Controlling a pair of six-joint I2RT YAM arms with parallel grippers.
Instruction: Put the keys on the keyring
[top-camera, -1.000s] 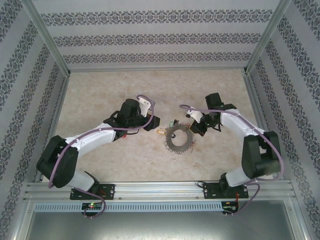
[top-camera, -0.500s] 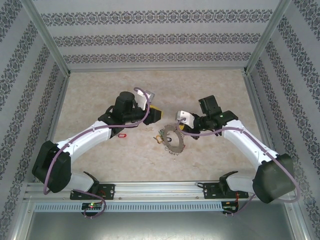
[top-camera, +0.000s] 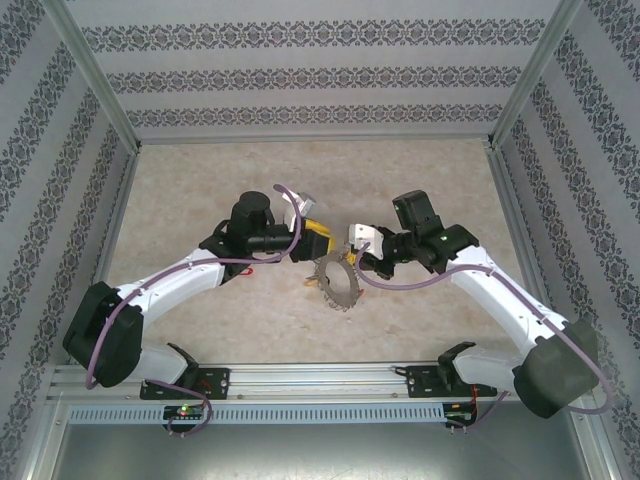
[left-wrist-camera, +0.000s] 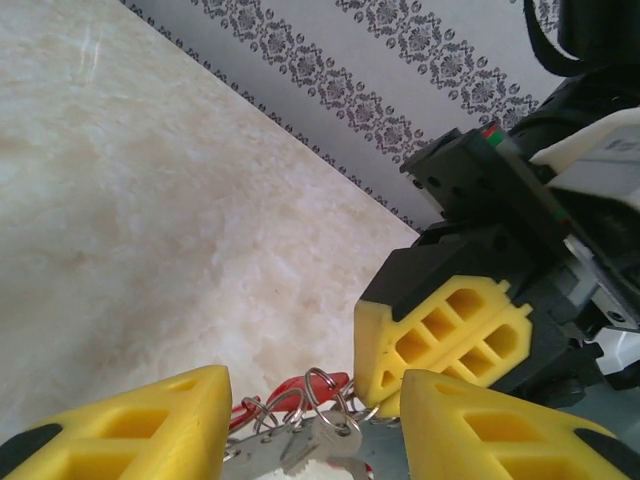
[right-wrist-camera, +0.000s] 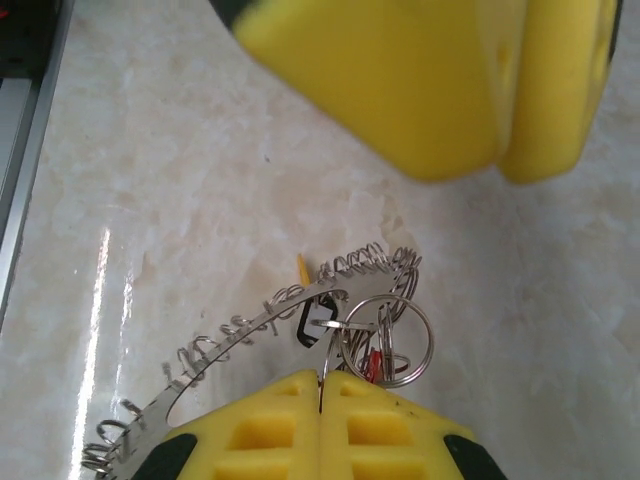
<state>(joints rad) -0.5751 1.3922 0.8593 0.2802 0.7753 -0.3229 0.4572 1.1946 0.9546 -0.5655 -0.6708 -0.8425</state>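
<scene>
Right tool (right-wrist-camera: 322, 388) pinching the keyring (right-wrist-camera: 240, 326); left tool (left-wrist-camera: 313, 400) spread, keys (left-wrist-camera: 318, 446) between, cut off below.

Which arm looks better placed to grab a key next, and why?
Probably the left. Its jaws stand apart on either side of a silver key at the keyring, while the right arm's jaws are shut on that ring, holding it.

Grey keyring (right-wrist-camera: 240, 328), yellow right tool (right-wrist-camera: 322, 385), cream marbled table (top-camera: 200, 180), floral-striped walls (top-camera: 320, 70)
</scene>
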